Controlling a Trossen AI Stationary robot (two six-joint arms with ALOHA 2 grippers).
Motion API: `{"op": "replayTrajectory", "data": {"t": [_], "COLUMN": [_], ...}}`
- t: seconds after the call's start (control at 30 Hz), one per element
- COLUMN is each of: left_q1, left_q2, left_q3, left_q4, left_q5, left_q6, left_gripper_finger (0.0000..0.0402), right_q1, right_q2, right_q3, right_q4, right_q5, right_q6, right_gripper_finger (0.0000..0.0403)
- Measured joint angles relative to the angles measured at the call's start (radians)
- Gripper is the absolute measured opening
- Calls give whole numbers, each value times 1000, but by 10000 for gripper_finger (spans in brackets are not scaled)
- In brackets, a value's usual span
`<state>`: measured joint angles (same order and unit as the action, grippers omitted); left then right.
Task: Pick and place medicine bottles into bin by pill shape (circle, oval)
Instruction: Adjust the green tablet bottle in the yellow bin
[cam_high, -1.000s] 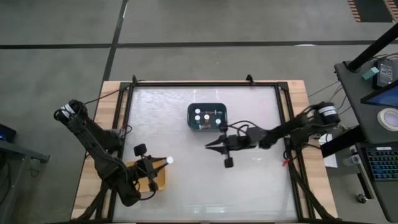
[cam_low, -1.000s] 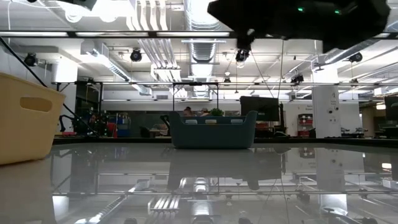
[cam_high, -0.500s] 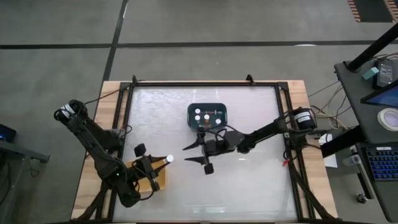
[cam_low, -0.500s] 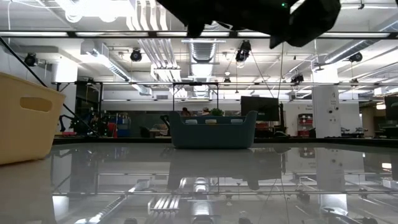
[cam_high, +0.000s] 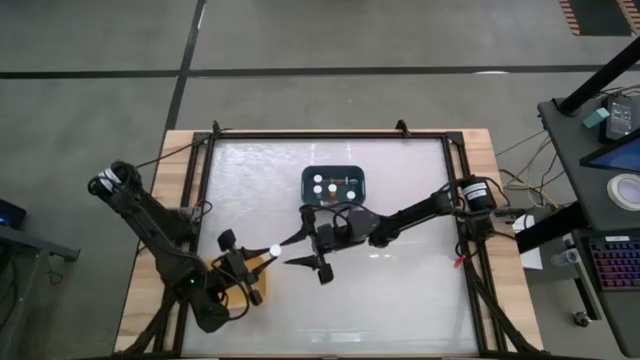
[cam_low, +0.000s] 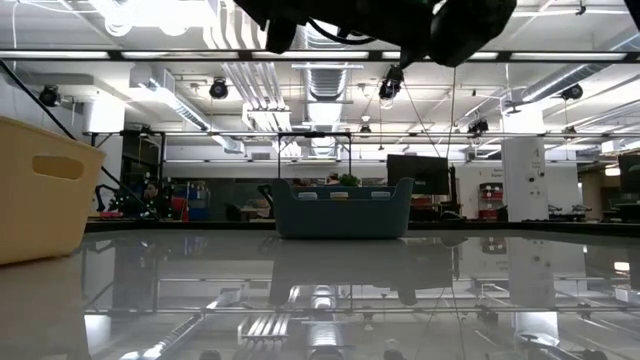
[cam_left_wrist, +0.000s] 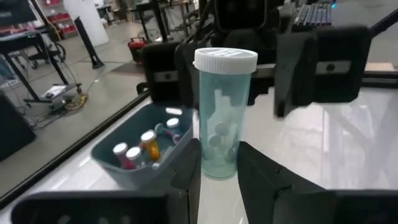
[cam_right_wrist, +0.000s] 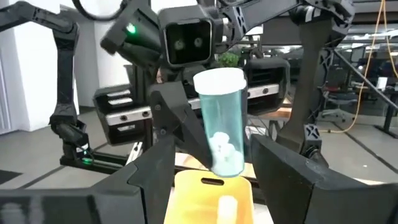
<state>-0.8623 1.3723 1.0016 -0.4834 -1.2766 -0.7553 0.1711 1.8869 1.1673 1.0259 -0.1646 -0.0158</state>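
Here the left end effector (cam_left_wrist: 214, 165) grips 1 medicine bottle (cam_left_wrist: 219, 118); the right end effector (cam_right_wrist: 211, 163) gapes around it.

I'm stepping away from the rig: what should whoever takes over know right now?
Left claw: shut on a clear bottle with round white pills, held up above the yellow bin.
Right claw: open, fingers either side of that bottle, apparently for a handover.
Blue bin: several bottles inside. Yellow bin: one white-capped bottle visible.
Left: finish the transfer, bin this bottle by pill shape.
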Motion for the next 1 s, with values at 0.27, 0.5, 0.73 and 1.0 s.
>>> {"op": "replayTrajectory", "data": {"t": [0.27, 0.5, 0.73, 1.0], "left_q1": [24, 32, 40, 41], "left_q2": [20, 20, 20, 21], "left_q3": [0, -1, -2, -2], "left_q4": [111, 110, 112, 113], "left_q5": [-1, -1, 0, 3], "left_q6": [124, 134, 134, 135], "left_gripper_finger": [66, 66, 66, 66], "right_q1": [0, 1, 0, 0], "right_q2": [0, 0, 0, 0], "right_q3": [21, 21, 37, 38], "right_q4": [-35, -27, -34, -40], "right_q5": [0, 2, 8, 14], "right_q6": [-10, -13, -35, -55], "right_gripper_finger": [199, 180, 162, 121]}}
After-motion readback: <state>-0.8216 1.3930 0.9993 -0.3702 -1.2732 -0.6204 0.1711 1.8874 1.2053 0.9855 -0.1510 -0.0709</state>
